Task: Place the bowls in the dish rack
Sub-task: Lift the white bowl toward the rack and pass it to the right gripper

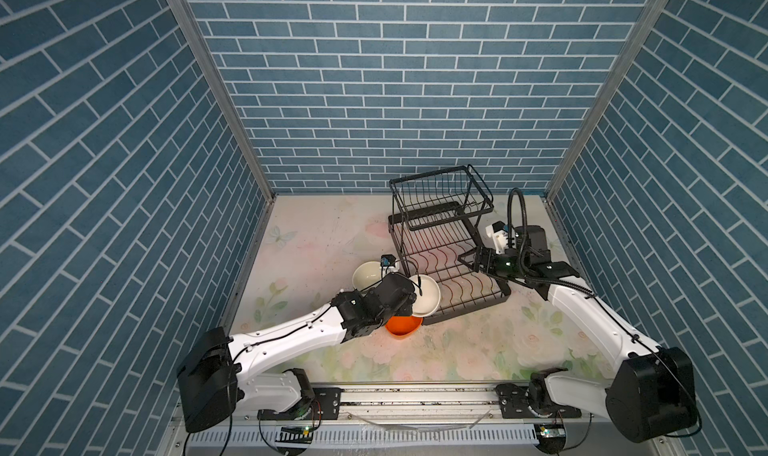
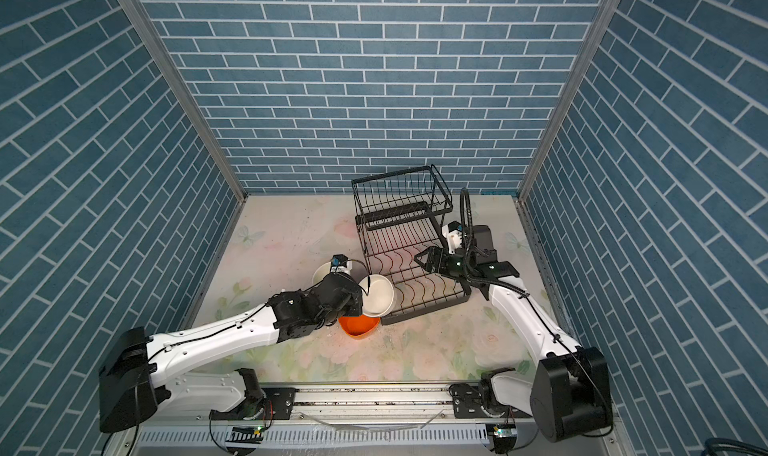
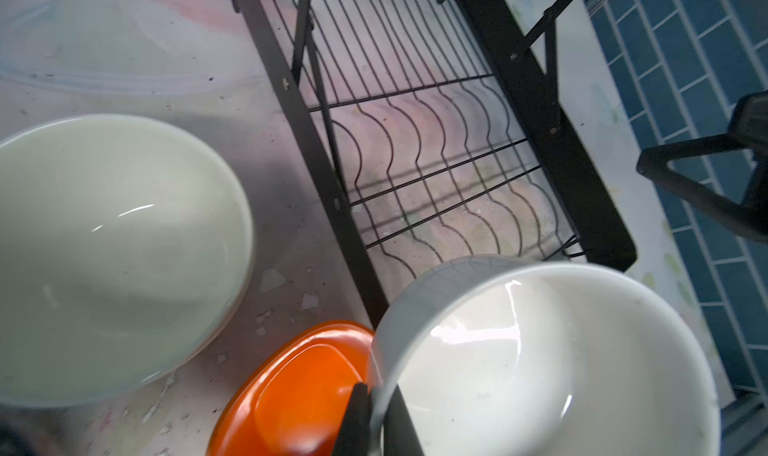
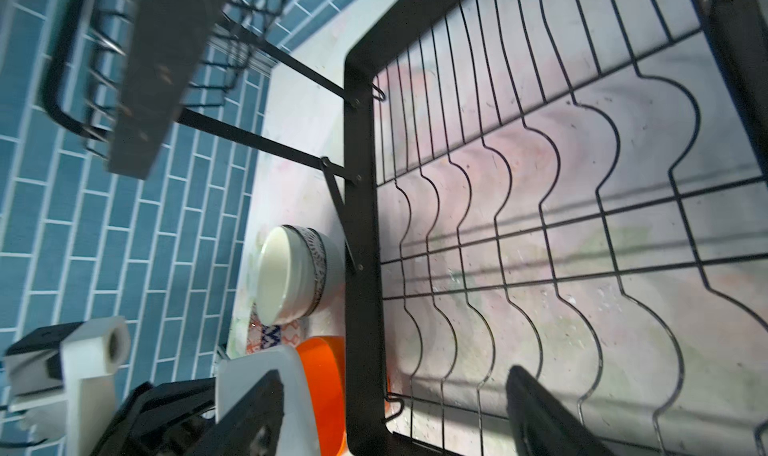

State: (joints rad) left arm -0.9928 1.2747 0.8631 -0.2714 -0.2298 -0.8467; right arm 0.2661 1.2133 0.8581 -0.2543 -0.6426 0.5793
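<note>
Left hand (image 3: 376, 416) clamped on white bowl (image 3: 540, 362) rim at rack (image 1: 453, 263) corner; right hand (image 1: 467, 260) open over rack, empty.

Three walls (image 1: 415, 80) of blue brick-pattern panelling with pale mortar lines, joined by bare metal corner posts (image 1: 216, 88). Worktop (image 1: 457, 342) covered in faded floral print, pinks and greens, a butterfly motif (image 1: 281, 236) far left. Speckled grime. Even overhead light, soft shadows.

Looking down from high in front in both top views; close from either wrist, sharing the dish rack (image 3: 415, 151) base
</note>
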